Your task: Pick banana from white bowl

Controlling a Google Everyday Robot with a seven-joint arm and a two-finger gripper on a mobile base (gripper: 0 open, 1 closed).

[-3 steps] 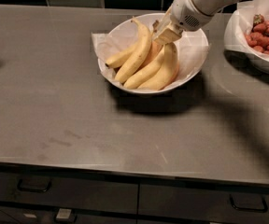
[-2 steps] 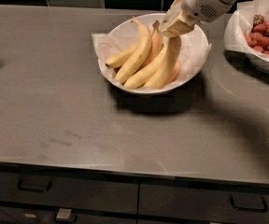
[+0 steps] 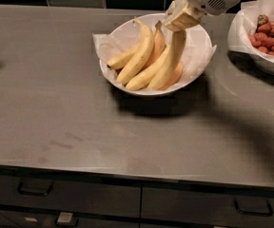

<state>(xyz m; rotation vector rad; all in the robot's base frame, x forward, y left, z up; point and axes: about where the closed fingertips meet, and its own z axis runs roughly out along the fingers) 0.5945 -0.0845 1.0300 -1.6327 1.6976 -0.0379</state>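
End effector [image 3: 181,19] sits over the far rim of the white bowl [image 3: 127,27], closed on the upper end of the banana [image 3: 170,58]. The fruit hangs down and toward us from it, w/ its lower tip resting among the other bananas [image 3: 139,56] just below-left. The grip looks to be near the tip only, so we judge slip the main risk: a pinch that far off-centre lets the banana pivot, or drop back into the bowl or onto the worktop [image 3: 56,108]. Ripe skin could also split under pressure. The lower tip may drag neighbours or snag the paper liner & tug the bowl. The red-fruit bowl [image 3: 237,37] is near, to its right in view; a wide swing could clip it.
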